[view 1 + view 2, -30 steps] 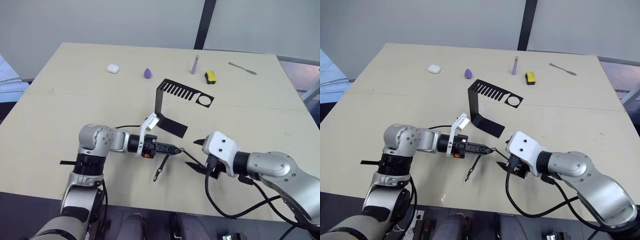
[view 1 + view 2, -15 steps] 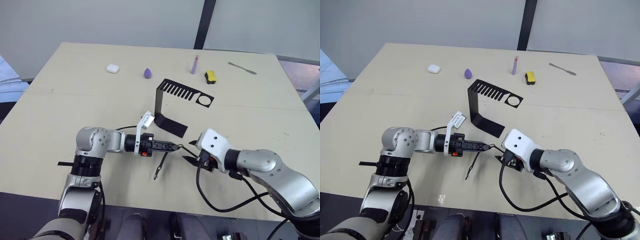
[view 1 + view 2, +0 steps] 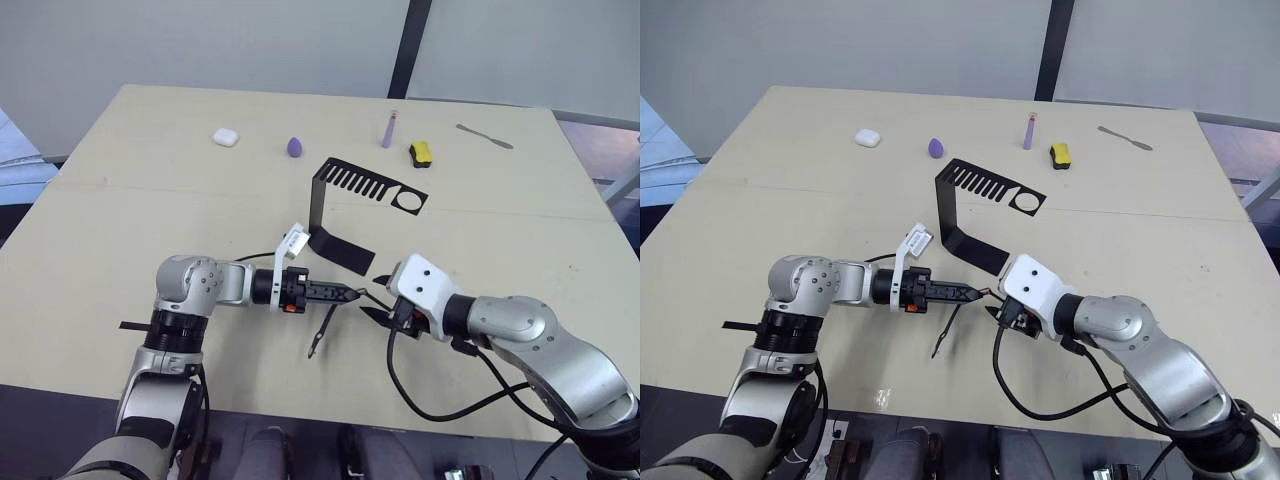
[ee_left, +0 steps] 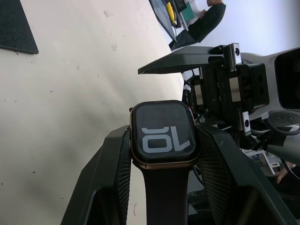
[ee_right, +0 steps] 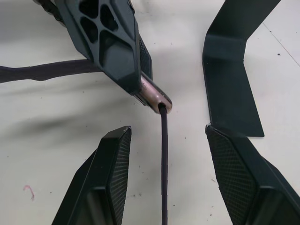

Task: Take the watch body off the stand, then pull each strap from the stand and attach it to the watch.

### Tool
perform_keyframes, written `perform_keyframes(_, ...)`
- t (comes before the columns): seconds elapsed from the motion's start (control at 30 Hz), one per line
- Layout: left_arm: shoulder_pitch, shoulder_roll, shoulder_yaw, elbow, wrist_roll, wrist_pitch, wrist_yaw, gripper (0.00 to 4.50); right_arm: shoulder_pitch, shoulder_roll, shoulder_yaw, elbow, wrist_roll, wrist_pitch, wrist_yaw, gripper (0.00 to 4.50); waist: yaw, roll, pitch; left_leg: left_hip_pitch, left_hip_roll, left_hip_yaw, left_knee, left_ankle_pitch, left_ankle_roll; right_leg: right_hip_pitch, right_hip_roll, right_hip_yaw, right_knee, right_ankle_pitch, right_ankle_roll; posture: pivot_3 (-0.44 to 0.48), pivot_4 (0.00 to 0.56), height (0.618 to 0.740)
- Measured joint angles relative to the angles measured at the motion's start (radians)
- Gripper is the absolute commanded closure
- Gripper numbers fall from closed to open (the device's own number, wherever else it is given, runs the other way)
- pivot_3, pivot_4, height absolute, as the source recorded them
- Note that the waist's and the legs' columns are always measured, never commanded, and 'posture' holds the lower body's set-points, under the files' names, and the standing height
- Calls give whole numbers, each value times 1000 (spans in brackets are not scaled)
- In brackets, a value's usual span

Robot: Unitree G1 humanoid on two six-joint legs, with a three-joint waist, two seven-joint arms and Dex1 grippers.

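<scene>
Left wrist view: left pincer (image 4: 161,150) level over table, clenched on watch body (image 4: 162,132), right pincer (image 5: 164,159) closing

Occlusions and frame cut-offs around the watch body

In the left wrist view, the left gripper (image 4: 161,154) fingers cover both side edges of the watch body (image 4: 162,132), and the attached strap (image 4: 166,197) runs out of frame. In the right wrist view, the second strap (image 5: 163,164) is cut off at the frame edge, so its free end cannot be seen; the stand (image 5: 232,70) is partly out of frame. In the head views, the watch body is too small to resolve.
</scene>
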Motion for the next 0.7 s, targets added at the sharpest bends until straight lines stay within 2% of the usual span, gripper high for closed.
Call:
perform_keyframes(0.1,0,-1,-1,1,0,-5,0,2921,0,2,0,2,-9,-1,0,3035,0,0,0,0,0,0,0,0,0,0,0,0,0,0,0,0,150,740)
perform_keyframes(0.2,0,-3,-1,3,0,-7,0,2921,1,2,0,9,-12,-5,1,4468,0,0,0,0,0,0,0,0,0,0,0,0,0,0,0,0,150,740)
perform_keyframes(0.7,-9,-13,-1,40,-2,-19,-2,2921,19,-8,4,10,-35,-41,2,4468,0,0,0,0,0,0,0,0,0,0,0,0,0,0,0,0,150,740)
